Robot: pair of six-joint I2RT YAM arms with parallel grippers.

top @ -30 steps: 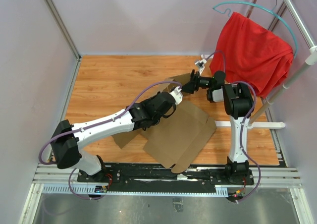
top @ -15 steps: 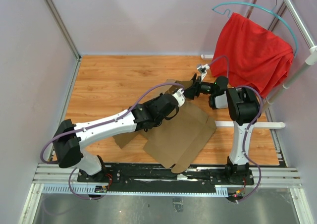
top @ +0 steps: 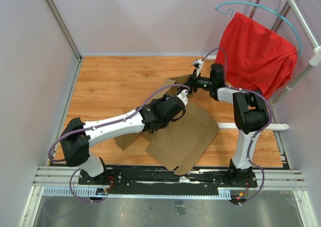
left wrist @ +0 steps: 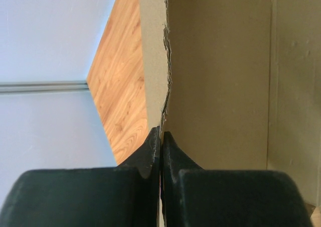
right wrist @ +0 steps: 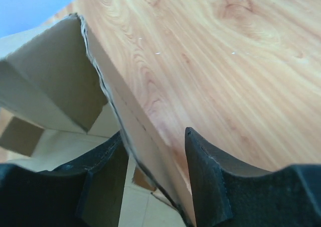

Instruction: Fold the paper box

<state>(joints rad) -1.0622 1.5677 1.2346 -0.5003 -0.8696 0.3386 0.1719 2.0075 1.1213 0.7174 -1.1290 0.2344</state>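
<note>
The paper box (top: 188, 131) is spread on the wooden table (top: 110, 81), with its far flaps raised. One flap edge is clamped between the closed fingers of the left gripper (left wrist: 160, 142) and runs toward 12 o'clock in that wrist view. A raised wall is straddled by the right gripper (right wrist: 155, 159), fingers apart, at 1 o'clock of the left gripper.

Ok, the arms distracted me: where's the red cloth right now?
Top view, far right corner: the red cloth hangs on a teal hanger, just right of the right gripper.
</note>
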